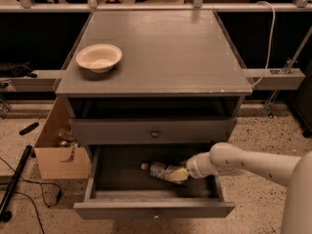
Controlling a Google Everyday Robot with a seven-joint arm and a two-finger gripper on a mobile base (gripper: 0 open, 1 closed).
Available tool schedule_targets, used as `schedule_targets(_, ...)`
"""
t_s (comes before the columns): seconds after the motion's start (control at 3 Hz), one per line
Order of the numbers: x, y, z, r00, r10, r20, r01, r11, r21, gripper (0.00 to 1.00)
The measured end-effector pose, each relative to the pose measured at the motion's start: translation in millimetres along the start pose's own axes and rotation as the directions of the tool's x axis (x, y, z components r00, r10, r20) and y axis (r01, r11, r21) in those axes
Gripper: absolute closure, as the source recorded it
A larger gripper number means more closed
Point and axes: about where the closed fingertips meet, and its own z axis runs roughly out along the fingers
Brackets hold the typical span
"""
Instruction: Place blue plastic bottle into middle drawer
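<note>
The blue plastic bottle lies on its side inside the open middle drawer, with its white cap pointing left. My gripper reaches into the drawer from the right on a white arm. Its fingers are closed on the bottle's right end. The bottle is low in the drawer, near the middle of its floor; I cannot tell whether it touches the floor. The middle drawer is pulled out towards the camera below the shut upper drawer.
A cream bowl sits on the cabinet top at the left. An open cardboard box stands on the floor beside the cabinet's left side. A black pole and cables lie on the floor at the far left.
</note>
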Motion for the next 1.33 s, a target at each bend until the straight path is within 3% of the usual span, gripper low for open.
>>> schedule_targets(1.0, 2.8, -4.2, 6.2, 1.000, 0.007, 0.001, -0.007, 1.0000, 0.002, 0.34)
schedule_targets(1.33, 2.8, -4.1, 6.2, 1.000, 0.007, 0.001, -0.007, 1.0000, 0.002, 0.04)
